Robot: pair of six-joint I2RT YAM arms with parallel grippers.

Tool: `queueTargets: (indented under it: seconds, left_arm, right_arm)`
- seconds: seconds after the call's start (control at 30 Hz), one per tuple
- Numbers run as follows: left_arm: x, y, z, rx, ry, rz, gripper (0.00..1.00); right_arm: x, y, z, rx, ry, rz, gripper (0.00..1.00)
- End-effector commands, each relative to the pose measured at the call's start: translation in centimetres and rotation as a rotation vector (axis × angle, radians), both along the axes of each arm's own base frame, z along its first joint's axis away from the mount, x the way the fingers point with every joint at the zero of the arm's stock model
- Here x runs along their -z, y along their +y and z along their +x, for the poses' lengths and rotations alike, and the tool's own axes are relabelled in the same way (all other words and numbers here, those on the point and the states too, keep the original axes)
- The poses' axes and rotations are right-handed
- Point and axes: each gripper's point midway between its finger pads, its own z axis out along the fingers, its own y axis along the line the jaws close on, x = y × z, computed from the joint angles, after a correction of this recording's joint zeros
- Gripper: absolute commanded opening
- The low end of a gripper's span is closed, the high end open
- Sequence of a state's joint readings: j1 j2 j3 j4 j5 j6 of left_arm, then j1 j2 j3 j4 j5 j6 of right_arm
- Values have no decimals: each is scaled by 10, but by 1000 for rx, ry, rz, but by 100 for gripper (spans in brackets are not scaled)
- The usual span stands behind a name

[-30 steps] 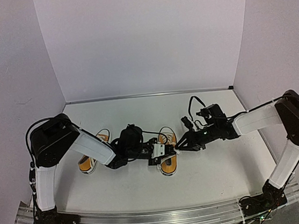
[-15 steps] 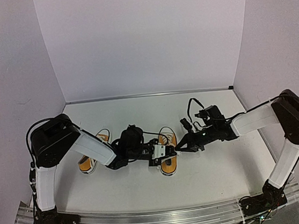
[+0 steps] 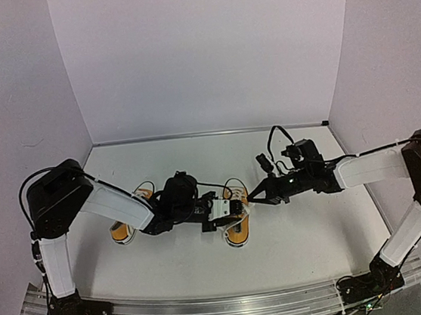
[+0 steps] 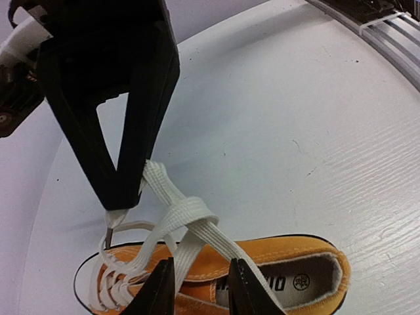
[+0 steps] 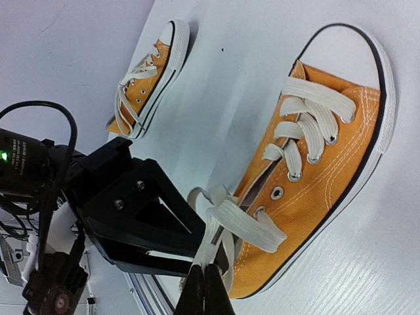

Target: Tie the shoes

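One shoe [image 3: 237, 233] lies on the worktop [image 3: 303, 232] beneath the left tool [image 4: 200, 285], its lace [image 4: 190, 216] reaching the right tool [image 5: 203, 292]. The other shoe [image 3: 121, 230] lies well left of both.

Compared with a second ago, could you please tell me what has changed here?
The right gripper has closed on the white lace of the shoe between the arms, while the left gripper has opened its jaws around that lace. The left arm has swung outward. That shoe and the other shoe stayed put.

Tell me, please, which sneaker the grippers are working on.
The mid-table sneaker: the right gripper pinches its lace, the left gripper straddles it. The other sneaker lies untouched by the left arm.
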State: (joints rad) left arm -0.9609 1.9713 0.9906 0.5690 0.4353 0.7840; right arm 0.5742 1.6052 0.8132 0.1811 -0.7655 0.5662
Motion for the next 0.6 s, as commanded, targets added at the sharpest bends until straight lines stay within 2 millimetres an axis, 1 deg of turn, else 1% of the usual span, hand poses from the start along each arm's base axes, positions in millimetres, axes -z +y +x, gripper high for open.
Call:
queueTargets:
  seconds: [0.0,0.07,0.17,0.27,0.37,0.47,0.57]
  left_arm:
    - [-40,26,6,-120,50,-3,34]
    - [-45,36,9,-167,83,18,37]
    - [-38,52,16,-247,147,72,41]
    - [-13,68,20,-308,217,190,43]
    - [12,78,17,-324,270,291,44]
    - [24,80,9,-307,312,324,44]
    - [42,80,5,-290,354,389,45]
  right_arm:
    - [-20,2,10,10,-85,-6,0]
    - [-19,2,11,6,-86,-12,0]
    - [-19,2,11,2,-93,-22,0]
    - [-19,-1,10,3,-103,-36,0]
    - [-19,-3,9,1,-110,-50,0]
    - [-16,-4,8,-4,-108,-60,0]
    - [-14,-4,8,-6,-106,-64,0]
